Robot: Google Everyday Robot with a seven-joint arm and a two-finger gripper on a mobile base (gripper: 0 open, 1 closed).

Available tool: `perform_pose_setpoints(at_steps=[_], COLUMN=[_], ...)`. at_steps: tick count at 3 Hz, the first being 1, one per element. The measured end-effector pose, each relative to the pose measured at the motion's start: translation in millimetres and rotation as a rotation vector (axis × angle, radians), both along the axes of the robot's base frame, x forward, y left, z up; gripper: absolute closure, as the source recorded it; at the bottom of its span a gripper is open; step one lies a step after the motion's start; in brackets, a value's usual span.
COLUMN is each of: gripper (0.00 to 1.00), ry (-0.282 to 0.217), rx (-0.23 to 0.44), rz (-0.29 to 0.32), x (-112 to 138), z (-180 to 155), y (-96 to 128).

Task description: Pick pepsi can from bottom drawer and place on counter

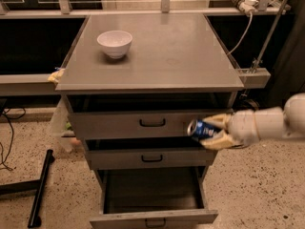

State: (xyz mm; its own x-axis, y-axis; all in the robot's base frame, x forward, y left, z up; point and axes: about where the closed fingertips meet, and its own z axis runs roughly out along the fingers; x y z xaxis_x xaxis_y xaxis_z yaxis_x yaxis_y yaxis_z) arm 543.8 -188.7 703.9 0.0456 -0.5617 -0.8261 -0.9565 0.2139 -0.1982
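Note:
My gripper (pixel 209 130) comes in from the right and is shut on the pepsi can (pixel 200 128), a dark blue can held on its side with its silver end facing left. It hangs in front of the top drawer's right end, just below the counter (pixel 162 56). The bottom drawer (pixel 152 194) is pulled out below, and its inside looks dark and empty. The white arm runs off the right edge.
A white bowl (pixel 115 43) stands at the counter's back left. The top drawer (pixel 147 122) and middle drawer (pixel 150 157) stand slightly open. A black stand leg (pixel 40 187) lies on the speckled floor to the left. A cable and rail are at the back right.

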Motion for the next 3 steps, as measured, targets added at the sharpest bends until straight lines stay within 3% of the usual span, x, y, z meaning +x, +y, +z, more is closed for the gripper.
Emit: perform_pose_setpoints(at_steps=[1,2,3], gripper=[1.0,1.0,1.0], ry=[-0.084,-0.189,-0.248], rx=[-0.091,-0.123,-0.121], rz=[-0.056,-0.085,-0.102], x=[20.9,33.9,41.2], z=[125.9,224.3,264.1], y=[-8.4,-11.7,-16.8])
